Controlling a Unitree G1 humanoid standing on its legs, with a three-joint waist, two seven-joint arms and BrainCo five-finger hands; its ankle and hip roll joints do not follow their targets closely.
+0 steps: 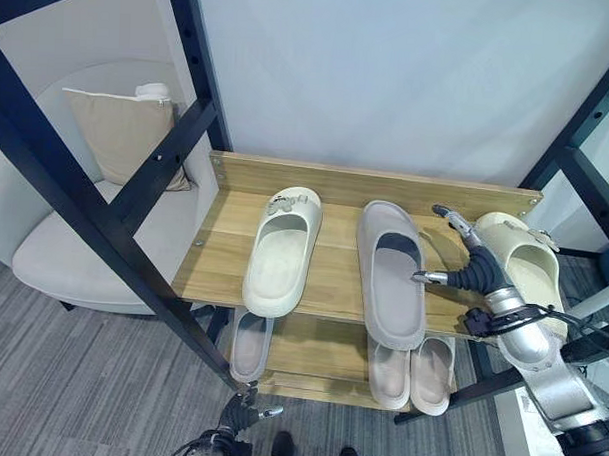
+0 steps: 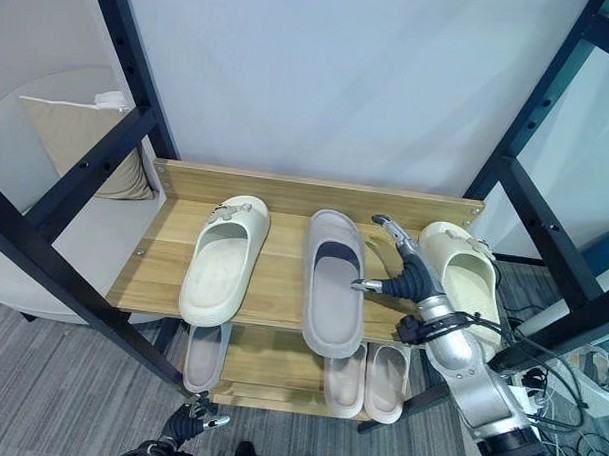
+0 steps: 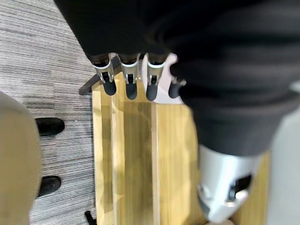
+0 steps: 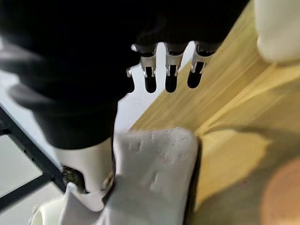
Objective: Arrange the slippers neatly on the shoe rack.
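The left hand (image 1: 240, 414) hung relaxed below the wooden two-shelf shoe rack (image 1: 336, 179). On its top shelf, the open right hand (image 1: 470, 266) hovered between the grey foam slipper (image 1: 391, 273) and the cream foam slipper (image 1: 528, 261). Both looked light, soft; the strap seemed the best hold.

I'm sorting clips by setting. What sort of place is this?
Probably a home-style entryway mock-up, perhaps a test room: a two-tier wooden shoe rack holding pale foam slippers, a white armchair with a beige cushion, grey carpet, and black metal frame bars around.
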